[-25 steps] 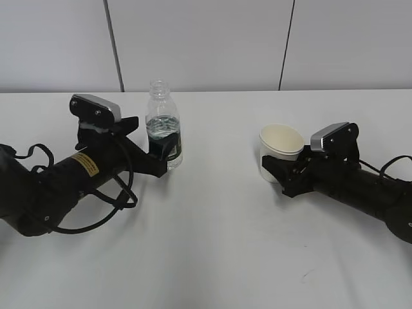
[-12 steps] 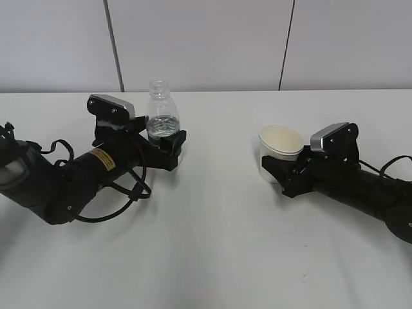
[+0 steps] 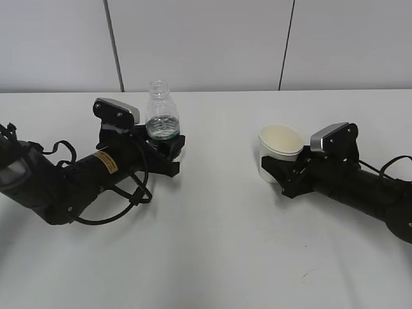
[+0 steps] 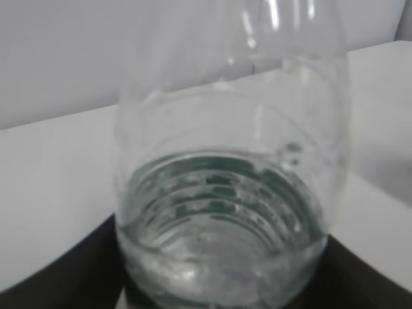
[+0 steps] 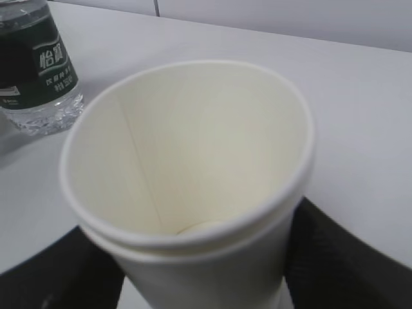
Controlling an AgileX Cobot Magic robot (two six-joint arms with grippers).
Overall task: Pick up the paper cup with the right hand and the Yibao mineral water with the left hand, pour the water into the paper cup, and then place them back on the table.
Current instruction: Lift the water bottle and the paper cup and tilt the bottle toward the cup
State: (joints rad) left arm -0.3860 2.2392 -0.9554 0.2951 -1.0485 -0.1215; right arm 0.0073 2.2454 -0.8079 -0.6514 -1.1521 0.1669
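Observation:
The Yibao mineral water (image 3: pixel 161 119), a clear uncapped bottle with some water in it, stands on the white table (image 3: pixel 212 251) at the left. My left gripper (image 3: pixel 172 153) wraps its lower body and hides the green label. In the left wrist view the bottle (image 4: pixel 225 212) fills the frame, with black fingers (image 4: pixel 71 273) pressed to both of its sides. The cream paper cup (image 3: pixel 281 147) sits right of centre inside my right gripper (image 3: pixel 275 174). In the right wrist view the empty cup (image 5: pixel 193 161) has dark fingers (image 5: pixel 341 257) against both walls.
Grey wall panels run along the table's far edge. From the right wrist camera the bottle's green label (image 5: pixel 38 64) shows at the upper left. Bare tabletop lies between the two arms and along the front.
My left arm slid forward and right until its jaws came round the bottle, then narrowed on it. The right arm and the cup have not moved.

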